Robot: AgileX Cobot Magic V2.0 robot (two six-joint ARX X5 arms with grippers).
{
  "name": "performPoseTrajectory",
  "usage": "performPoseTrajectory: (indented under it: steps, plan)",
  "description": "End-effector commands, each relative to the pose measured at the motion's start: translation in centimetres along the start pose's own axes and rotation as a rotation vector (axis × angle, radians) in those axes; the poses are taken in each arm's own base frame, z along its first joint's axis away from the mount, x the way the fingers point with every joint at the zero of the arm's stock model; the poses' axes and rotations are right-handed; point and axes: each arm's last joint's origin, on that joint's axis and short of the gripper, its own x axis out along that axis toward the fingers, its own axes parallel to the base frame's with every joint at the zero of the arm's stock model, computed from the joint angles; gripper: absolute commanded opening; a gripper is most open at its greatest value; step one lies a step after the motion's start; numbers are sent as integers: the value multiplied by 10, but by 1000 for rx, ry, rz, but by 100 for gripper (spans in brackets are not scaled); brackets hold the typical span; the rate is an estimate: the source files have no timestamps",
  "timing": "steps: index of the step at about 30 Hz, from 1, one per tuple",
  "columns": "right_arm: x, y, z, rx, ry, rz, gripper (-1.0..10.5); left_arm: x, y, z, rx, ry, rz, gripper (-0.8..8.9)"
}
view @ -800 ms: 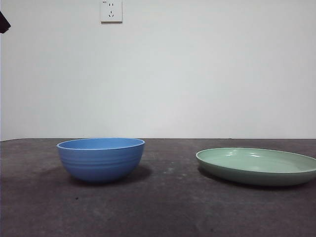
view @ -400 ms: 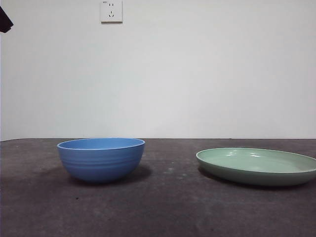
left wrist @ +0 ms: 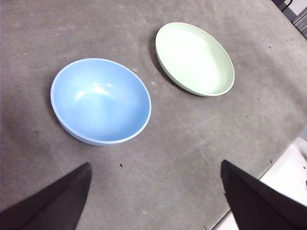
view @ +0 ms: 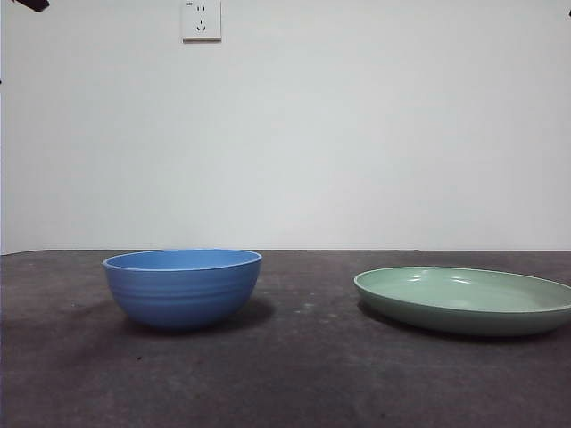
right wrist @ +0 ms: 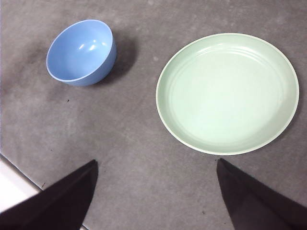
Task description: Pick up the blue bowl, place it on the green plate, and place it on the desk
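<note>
The blue bowl (view: 183,287) stands upright and empty on the desk (view: 294,374), left of centre. The green plate (view: 464,299) lies flat on the desk to its right, apart from the bowl. In the left wrist view the bowl (left wrist: 100,100) and plate (left wrist: 194,57) lie well beyond my open left gripper (left wrist: 156,191), which is high above the desk. In the right wrist view my open right gripper (right wrist: 156,191) hangs high above the desk, with the plate (right wrist: 228,93) and bowl (right wrist: 81,51) beyond it. Both grippers are empty.
A white wall with a socket (view: 201,20) stands behind the desk. A black arm tip (view: 34,4) shows at the top left corner. The desk's edge and a white surface show in the wrist views (left wrist: 288,175) (right wrist: 12,184).
The black arm tip at the top left corner has moved up and is nearly out of the front view. Bowl and plate have not moved.
</note>
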Motion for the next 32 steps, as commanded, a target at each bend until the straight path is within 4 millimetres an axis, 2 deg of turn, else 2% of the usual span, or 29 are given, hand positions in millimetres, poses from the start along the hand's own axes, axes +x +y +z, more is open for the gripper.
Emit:
performPoseTrajectory:
  steps: [1, 7, 15, 19, 23, 32]
  plan:
    - [-3, 2, 4, -3, -19, 2, 404, -2, -3, 6, 5, -21, -6, 444]
    - [-3, 2, 4, -2, -18, 0, 404, 2, -2, 15, -12, -17, 26, 441]
    - [-3, 1, 5, -3, -19, 0, 403, 19, 2, 51, -19, 30, 104, 436]
    - [-3, 2, 5, -3, -19, 0, 403, 40, 8, 67, -27, 84, 136, 436]
    - [-3, 1, 5, -3, -19, 0, 403, 68, 19, 77, -36, 162, 208, 433]
    - [-3, 1, 5, -3, -19, 0, 403, 131, 51, 79, -76, 296, 263, 433]
